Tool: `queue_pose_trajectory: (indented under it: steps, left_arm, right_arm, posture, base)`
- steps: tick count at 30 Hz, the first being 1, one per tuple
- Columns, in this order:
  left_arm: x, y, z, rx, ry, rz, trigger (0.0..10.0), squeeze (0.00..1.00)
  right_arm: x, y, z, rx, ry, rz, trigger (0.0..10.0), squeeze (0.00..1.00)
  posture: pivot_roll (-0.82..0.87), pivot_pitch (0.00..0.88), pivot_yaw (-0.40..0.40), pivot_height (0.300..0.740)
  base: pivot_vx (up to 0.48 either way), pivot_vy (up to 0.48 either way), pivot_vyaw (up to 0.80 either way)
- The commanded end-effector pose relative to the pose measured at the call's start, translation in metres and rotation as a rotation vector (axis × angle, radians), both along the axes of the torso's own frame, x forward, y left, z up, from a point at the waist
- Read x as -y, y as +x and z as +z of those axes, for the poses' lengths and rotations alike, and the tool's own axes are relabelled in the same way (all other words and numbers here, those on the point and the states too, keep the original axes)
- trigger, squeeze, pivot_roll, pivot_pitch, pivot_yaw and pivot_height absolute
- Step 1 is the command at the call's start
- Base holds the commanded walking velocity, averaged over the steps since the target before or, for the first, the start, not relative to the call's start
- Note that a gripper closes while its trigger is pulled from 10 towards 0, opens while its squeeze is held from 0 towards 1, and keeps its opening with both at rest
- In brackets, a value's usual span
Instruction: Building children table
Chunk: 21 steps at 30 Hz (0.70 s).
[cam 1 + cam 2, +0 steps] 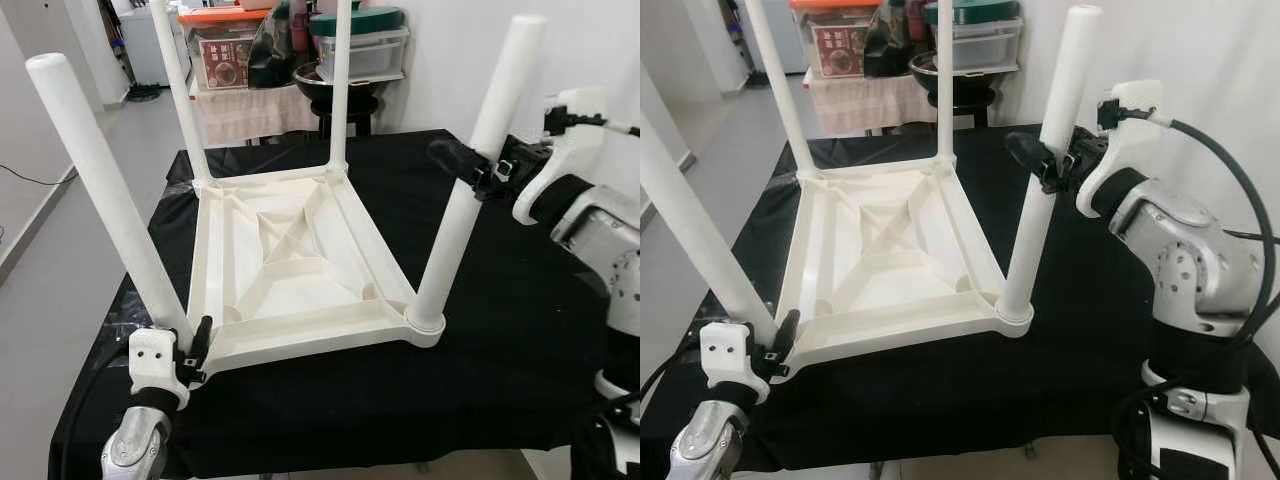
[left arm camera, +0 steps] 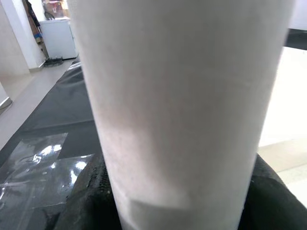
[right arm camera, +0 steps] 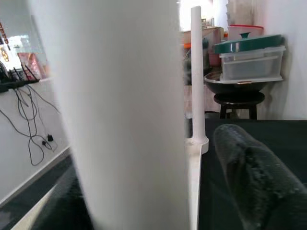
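Worktop [image 1: 520, 330] under black cloth carries the white table [image 1: 300, 265], which I see lying upside down, four legs pointing up. My right tool [image 1: 1045, 165] is open around the near right leg [image 1: 1045, 170] about halfway up its length. My left tool [image 1: 195, 350] grips the near left leg [image 1: 105, 190] low down, just above the frame corner. Behind the worktop, a shelf holds storage boxes [image 1: 360, 45].
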State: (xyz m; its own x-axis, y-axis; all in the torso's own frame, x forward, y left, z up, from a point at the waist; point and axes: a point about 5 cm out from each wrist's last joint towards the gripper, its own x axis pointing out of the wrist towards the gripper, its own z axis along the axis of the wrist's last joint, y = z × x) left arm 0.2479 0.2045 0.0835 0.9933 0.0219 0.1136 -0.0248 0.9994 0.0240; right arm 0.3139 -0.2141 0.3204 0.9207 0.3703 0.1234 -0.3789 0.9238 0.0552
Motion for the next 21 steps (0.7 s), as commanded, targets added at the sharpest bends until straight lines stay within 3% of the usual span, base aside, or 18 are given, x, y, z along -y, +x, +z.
queue_pose_trajectory:
  steps: [1, 13, 18, 21]
  left_arm:
    - [-0.018, -0.010, -0.009, -0.049, 0.022, 0.098, 10.0, 0.00]
    - [-0.024, -0.008, -0.001, -0.022, 0.034, 0.119, 10.0, 0.00]
    - [-0.030, -0.006, 0.008, 0.002, 0.058, 0.143, 10.0, 0.00]
    - [-0.038, -0.003, 0.026, 0.050, 0.071, 0.166, 10.0, 0.00]
  right_arm:
    - [0.016, -0.004, 0.007, 0.012, 0.048, -0.111, 0.0, 0.00]
    - [0.014, -0.003, 0.003, -0.020, 0.071, -0.125, 0.0, 0.00]
    - [0.017, 0.000, -0.003, -0.043, 0.085, -0.157, 0.0, 0.00]
    - [0.023, 0.004, -0.014, -0.082, 0.104, -0.214, 0.0, 0.00]
  posture:
    - [-0.08, 0.000, 0.011, 0.740]
    - [-0.07, 0.000, 0.011, 0.740]
    - [-0.07, 0.000, 0.009, 0.740]
    - [-0.07, 0.000, 0.010, 0.740]
  base:
    - [0.000, 0.000, 0.00]
    - [0.000, 0.000, 0.00]
    - [0.000, 0.000, 0.00]
    - [0.000, 0.000, 0.00]
